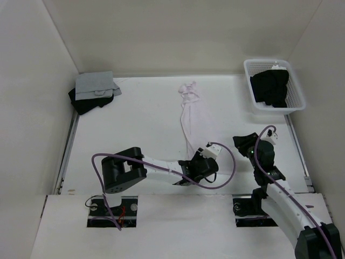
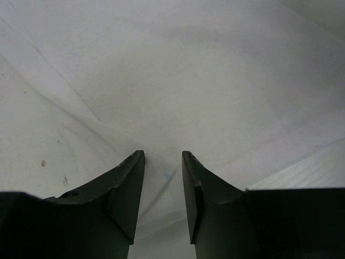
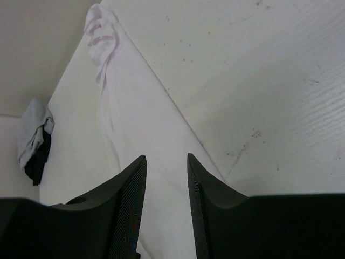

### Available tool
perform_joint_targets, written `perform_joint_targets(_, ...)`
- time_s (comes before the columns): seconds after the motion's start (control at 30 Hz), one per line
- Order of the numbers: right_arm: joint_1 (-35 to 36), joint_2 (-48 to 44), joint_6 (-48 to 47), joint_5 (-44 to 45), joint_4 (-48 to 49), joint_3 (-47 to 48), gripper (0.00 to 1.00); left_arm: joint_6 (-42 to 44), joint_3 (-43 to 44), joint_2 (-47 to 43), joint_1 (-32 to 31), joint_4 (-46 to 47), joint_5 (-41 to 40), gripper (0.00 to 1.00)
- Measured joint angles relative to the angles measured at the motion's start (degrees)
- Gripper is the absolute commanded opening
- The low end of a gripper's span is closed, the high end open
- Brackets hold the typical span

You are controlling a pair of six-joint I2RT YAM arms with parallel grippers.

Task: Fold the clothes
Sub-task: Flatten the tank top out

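Left gripper [image 2: 163,156], jaws narrowly parted, sits over the near end of the white shirt [image 1: 188,116], which stretches straight away; right gripper [image 3: 166,157], likewise parted, stands to its right.

The right gripper [image 3: 166,157], jaws apart, hangs to the right of the long white garment [image 3: 135,118]; a grey cloth [image 3: 32,129] lies far left

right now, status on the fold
left gripper open, low over the white garment. right gripper open, off it. garment strung out long, unfolded. nothing blocking.
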Motion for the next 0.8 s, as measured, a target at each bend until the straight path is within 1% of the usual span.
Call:
perform_joint_targets(0.17,-0.15,-1.07,-0.02,-0.9,0.11,0.0,0.42,0.22,0.0,0.31,0.35,-1.14,-0.63,0.29)
perform_joint_targets(0.4,-0.31,-0.07,0.0,-1.57,0.46,-0.07,0.42,-0.07,-0.02,0.31,0.72,-1.55,-1.42,0.06)
perform_joint_targets(0.5,-0.31,0.39,-0.02,-1.55,0.52,-0.07,0.42,-0.57,-0.63,-0.11,0.76,-1.51,-2.36,0.03)
perform_joint_targets(0.57,-0.28,0.68,-0.02,-1.57,0.52,-0.09,0.43,-1.73,-3.17,-2.6,1.2,-1.36,-2.78,0.03)
perform_joint_targets(0.63,-0.22,1.38,-0.04,-1.6,0.52,-0.11,0.43,-3.54,-7.45,-7.91,2.23,-1.44,-3.13,0.04)
perform_joint_targets(0.7,0.42,3.17,-0.24,-1.64,0.55,-0.11,0.43,-6.97,-14.19,-17.99,5.01,-1.42,-3.41,0.07)
perform_joint_targets(0.73,0.96,4.17,-0.39,-1.68,0.52,-0.11,0.43,-8.57,-16.9,-22.75,6.6,-1.51,-3.69,0.13)
perform_joint_targets(0.8,2.91,6.45,-0.7,-1.68,0.28,-0.11,0.45,-12.5,-22.95,-33.92,11.15,-1.07,-3.82,0.35)
